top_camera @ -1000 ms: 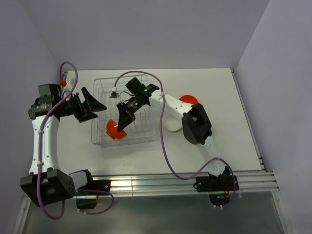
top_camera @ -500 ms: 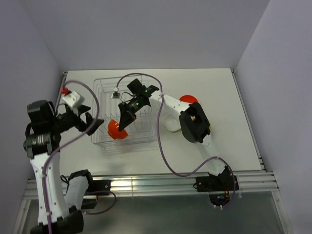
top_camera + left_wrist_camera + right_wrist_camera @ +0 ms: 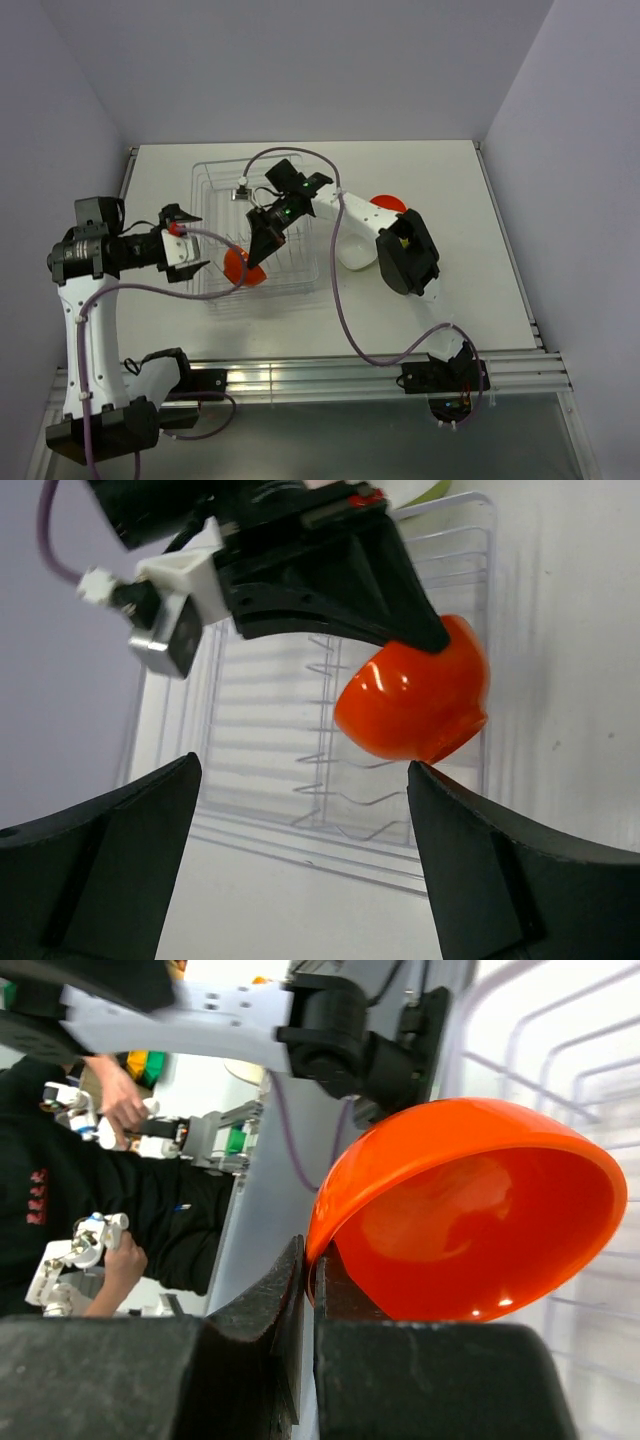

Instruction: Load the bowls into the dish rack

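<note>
Right pincer (image 3: 308, 1280) pinches rim of orange-red bowl (image 3: 470, 1220), tilted on edge at dish rack's (image 3: 215, 185) 7 o'clock corner. Left pincer (image 3: 303, 768) spread, empty, at rack's 9 o'clock, facing bowl. Second bowl (image 3: 388, 203) at 3 o'clock on table (image 3: 470, 250), half behind right arm.

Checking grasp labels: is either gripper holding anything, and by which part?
The right gripper pinches the orange bowl by its rim. The left gripper is open, holding nothing.

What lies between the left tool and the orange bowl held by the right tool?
A strip of table, then the dish rack's wire wall and ridges, before the orange bowl; the left wrist view shows it.
</note>
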`<move>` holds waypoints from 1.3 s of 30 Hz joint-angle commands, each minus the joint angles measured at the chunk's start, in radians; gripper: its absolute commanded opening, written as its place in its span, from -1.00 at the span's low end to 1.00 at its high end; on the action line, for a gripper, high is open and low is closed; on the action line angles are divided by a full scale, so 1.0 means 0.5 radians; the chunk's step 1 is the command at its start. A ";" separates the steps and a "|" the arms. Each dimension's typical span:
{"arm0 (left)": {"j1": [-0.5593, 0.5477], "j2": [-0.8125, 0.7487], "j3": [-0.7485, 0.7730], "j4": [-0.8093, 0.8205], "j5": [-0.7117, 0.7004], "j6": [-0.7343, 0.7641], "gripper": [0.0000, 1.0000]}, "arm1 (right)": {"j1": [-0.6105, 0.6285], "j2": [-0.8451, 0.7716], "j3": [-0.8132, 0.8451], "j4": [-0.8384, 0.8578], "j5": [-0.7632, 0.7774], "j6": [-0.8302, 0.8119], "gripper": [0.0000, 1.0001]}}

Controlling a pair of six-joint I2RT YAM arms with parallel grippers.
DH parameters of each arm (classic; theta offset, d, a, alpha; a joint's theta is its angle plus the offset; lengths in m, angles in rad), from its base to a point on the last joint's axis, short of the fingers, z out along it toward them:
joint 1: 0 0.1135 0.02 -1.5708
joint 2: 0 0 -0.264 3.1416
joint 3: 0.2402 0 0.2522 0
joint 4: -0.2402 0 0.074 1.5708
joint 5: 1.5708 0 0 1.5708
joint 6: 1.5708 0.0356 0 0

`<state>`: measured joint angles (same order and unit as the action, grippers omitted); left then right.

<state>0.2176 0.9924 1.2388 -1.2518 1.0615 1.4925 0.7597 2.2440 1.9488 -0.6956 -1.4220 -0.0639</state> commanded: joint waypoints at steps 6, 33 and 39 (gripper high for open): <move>-0.236 -0.218 -0.109 -0.242 0.089 0.497 0.79 | 0.008 -0.368 0.057 -0.342 -0.111 -0.213 -1.00; -1.187 -0.172 -0.250 0.067 -0.227 -0.195 0.82 | 0.150 -0.601 -0.155 -1.493 0.175 -1.271 -1.00; -1.337 -0.254 -0.342 0.359 -0.349 -0.472 0.81 | 0.180 -0.589 -0.136 -1.496 0.181 -1.265 -1.00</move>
<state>-0.4301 0.8963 1.0813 -1.1717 0.9260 1.3643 0.8341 1.9865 1.8553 -1.3365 -1.2991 -0.6750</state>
